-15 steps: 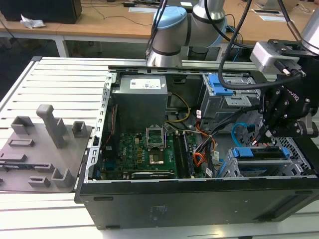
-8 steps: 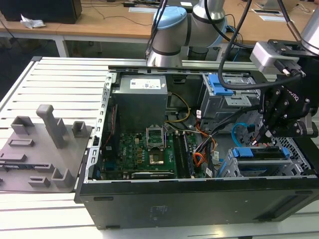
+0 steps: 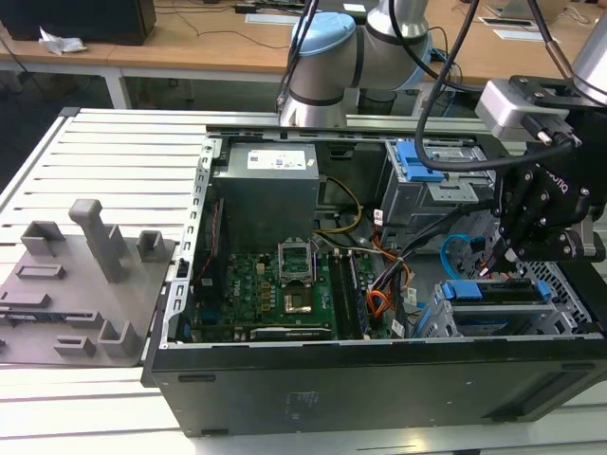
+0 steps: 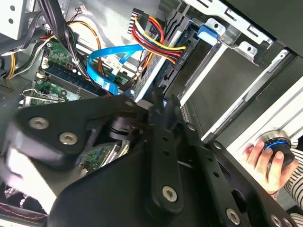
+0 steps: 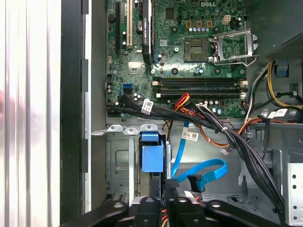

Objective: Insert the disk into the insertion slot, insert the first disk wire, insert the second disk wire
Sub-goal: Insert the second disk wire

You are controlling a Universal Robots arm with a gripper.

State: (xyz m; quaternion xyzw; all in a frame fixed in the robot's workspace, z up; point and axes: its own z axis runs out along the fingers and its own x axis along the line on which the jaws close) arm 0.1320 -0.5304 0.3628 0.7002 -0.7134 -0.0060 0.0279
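Note:
The disk, in its bright blue carrier, sits inside the insertion slot, a grey metal cage at the case's front corner on the exterior view's right. Its blue tab and dark flat side show in the wrist views. My gripper hangs just above the disk's inner end with its fingers shut and nothing visible between them. The second disk wire, a light-blue flat cable, loops loose beside the fingertips, its dark plug free. A red, yellow and black wire bundle ends in a dark plug at the disk's edge.
The open computer case lies on a slatted table with its motherboard and power supply exposed. A taller grey cage with a blue latch stands behind the gripper. Black cable bundles cross nearby. A person's hand holds a round knob outside the case.

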